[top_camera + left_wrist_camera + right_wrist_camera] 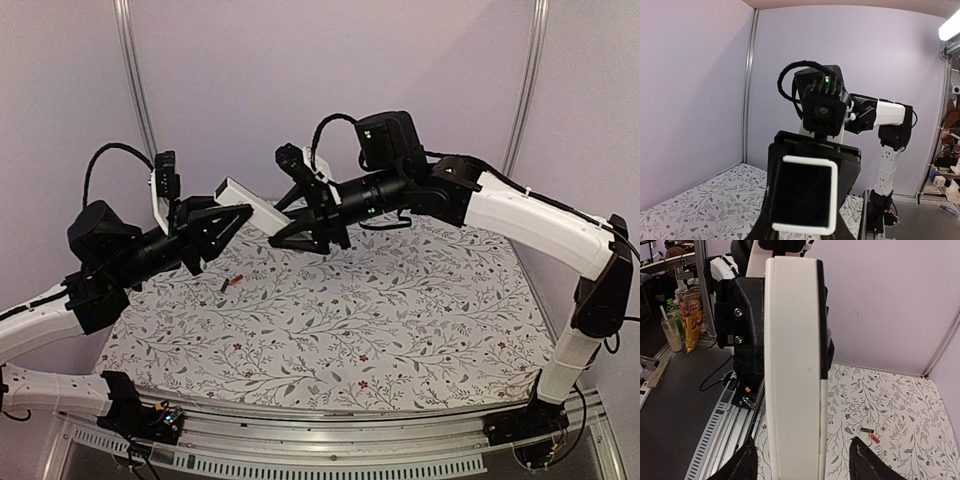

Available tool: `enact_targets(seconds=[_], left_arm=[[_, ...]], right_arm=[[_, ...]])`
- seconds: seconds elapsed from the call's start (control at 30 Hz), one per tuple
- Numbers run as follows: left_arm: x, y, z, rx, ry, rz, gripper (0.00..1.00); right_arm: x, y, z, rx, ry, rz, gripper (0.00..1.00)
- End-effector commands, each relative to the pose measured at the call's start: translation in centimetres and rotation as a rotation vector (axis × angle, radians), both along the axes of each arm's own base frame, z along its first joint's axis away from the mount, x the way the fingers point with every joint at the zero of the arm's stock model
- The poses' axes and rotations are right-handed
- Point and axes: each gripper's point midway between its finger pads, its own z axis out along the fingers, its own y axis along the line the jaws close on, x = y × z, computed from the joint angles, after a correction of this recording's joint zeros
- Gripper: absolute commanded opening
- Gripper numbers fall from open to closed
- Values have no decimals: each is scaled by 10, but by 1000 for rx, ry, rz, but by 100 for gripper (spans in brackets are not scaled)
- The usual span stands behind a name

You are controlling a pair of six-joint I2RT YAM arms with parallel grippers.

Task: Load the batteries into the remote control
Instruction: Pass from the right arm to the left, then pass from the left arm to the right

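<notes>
Remote control (252,207) is held in the air over the far left corner of the bench (400,330), spanning both arms. Left gripper (228,222) is clamped tight on one end. Right gripper (292,222) straddles the other end, its fingers slack with a gap showing, gripping nothing. We judge this a hand-over for a better hold. Two batteries lie on the bench below, untouched.

Right wrist view: the remote (792,390) runs off the bottom edge, so its lower end is unseen. My right fingers (744,466) are cropped there too. Two batteries on the table's (900,405) left side are small but can be counted. Overhead, my right gripper (283,222) hides the remote's right end.
</notes>
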Motion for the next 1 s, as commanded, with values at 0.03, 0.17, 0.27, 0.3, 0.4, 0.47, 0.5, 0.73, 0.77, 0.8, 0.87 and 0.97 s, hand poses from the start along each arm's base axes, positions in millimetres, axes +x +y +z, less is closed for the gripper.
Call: enact_targets(seconds=[0.03, 0.17, 0.27, 0.3, 0.4, 0.47, 0.5, 0.73, 0.77, 0.8, 0.87, 0.97], left_arm=[[27, 18, 1, -125, 164, 144, 0], [41, 32, -4, -173, 241, 235, 0], [41, 36, -5, -173, 255, 252, 0], [42, 39, -5, -174, 256, 265, 0], [44, 44, -7, -176, 257, 295, 0], [43, 44, -8, -177, 257, 292, 0], [42, 45, -7, -180, 255, 290, 0], [40, 45, -2, -195, 256, 276, 0], [40, 45, -2, -196, 255, 276, 0], [40, 45, -2, -196, 255, 275, 0], [41, 44, -3, -189, 254, 278, 0], [39, 47, -1, -179, 245, 284, 3]], right_arm=[[62, 5, 12, 89, -158, -429, 81], [56, -12, 26, 232, -405, -654, 91], [64, -17, 30, 218, -444, -726, 83], [66, -14, 25, 203, -450, -742, 80], [65, -2, 14, 164, -500, -745, 77], [71, 6, 7, 136, -529, -766, 70], [74, 8, 6, 128, -537, -779, 66], [74, 19, -3, 102, -583, -757, 52], [74, 19, -2, 108, -585, -757, 50], [74, 19, -1, 112, -584, -758, 45], [73, 19, 2, 121, -582, -759, 25], [66, 19, 6, 136, -576, -742, 0]])
